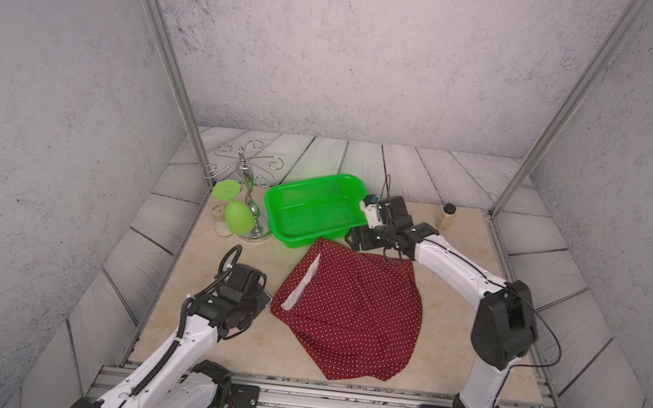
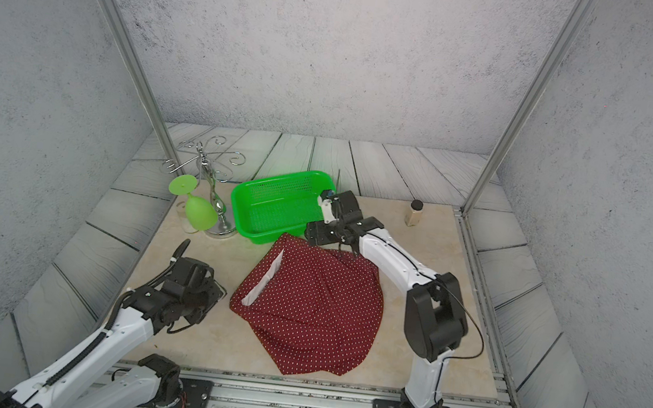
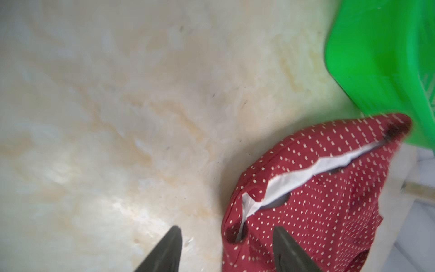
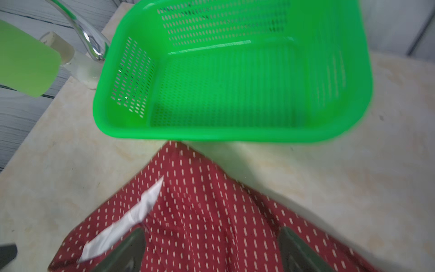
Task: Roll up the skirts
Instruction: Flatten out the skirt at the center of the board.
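Note:
The skirt [image 1: 350,312] is dark red with small white dots and lies loosely spread in the middle of the tabletop. A strip of white lining [image 1: 301,284] shows along its left opening. My left gripper [image 3: 226,229] is open at the skirt's left corner, with one finger over the fabric [image 3: 317,200] and the other over bare table. In both top views it sits just left of the cloth [image 1: 263,304]. My right gripper [image 4: 211,232] is open above the skirt's far part [image 4: 211,200], near the basket, and holds nothing. In a top view it hovers at the far edge [image 1: 353,243].
A green mesh basket [image 1: 299,244] stands just behind the skirt, its near rim touching the skirt's far corner. To its left, a chrome rack [image 1: 245,170] holds a green goblet [image 1: 237,216]. A small black-lidded jar [image 1: 446,216] stands at the back right. Metal frame posts flank the table.

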`<state>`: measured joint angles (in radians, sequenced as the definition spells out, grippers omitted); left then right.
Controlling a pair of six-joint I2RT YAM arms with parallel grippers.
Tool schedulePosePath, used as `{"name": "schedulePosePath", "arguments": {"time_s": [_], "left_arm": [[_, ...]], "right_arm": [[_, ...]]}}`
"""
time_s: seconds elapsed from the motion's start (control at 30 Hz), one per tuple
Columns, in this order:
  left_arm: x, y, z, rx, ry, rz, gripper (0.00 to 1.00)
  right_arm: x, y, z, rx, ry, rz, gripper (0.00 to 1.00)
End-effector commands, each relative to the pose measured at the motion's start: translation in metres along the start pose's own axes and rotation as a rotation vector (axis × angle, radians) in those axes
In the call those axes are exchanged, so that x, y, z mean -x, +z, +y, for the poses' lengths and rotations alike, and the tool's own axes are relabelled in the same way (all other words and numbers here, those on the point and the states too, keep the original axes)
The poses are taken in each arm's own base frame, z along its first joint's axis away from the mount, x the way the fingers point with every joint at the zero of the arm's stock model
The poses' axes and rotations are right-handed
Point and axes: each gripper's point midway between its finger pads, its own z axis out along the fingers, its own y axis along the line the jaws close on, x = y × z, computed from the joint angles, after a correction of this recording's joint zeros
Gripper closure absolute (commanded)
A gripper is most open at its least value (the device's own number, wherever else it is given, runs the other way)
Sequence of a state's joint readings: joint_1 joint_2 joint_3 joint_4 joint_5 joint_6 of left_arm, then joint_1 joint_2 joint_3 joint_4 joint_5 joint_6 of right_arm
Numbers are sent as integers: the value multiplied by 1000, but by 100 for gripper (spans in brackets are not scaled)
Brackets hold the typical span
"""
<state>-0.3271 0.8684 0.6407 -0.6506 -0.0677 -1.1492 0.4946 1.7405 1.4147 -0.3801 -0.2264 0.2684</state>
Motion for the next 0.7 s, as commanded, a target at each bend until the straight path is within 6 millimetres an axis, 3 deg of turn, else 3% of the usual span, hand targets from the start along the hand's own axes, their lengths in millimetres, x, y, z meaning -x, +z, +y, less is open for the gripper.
{"name": "schedulePosePath", "arguments": {"time_s": [0.0, 0.03, 0.1, 0.17, 0.27, 0.37, 0.5, 0.67], "left_arm": [[45, -35, -20, 18, 285, -176, 32], [40, -37, -46, -91, 380, -148, 30], [5, -43, -113, -444, 572, -24, 32], [-21, -29, -141, -559, 599, 127, 38], [-43, 21, -148, -419, 686, 363, 45], [-33, 66, -161, -259, 823, 304, 44], [-28, 100, -196, -237, 912, 192, 43], [-27, 137, -206, -125, 959, 125, 43]], "right_arm": [[-20, -50, -41, 72, 269, -68, 10], [-29, -59, -52, 62, 325, -73, 10], [-70, -66, -87, 24, 526, -58, 12], [-103, -63, -115, 16, 693, -73, 21], [-132, -39, -143, -16, 742, -2, 29], [-128, -20, -158, -54, 657, 127, 34], [-114, -18, -176, -125, 602, 144, 34], [-115, -9, -178, -114, 622, 146, 34]]}}
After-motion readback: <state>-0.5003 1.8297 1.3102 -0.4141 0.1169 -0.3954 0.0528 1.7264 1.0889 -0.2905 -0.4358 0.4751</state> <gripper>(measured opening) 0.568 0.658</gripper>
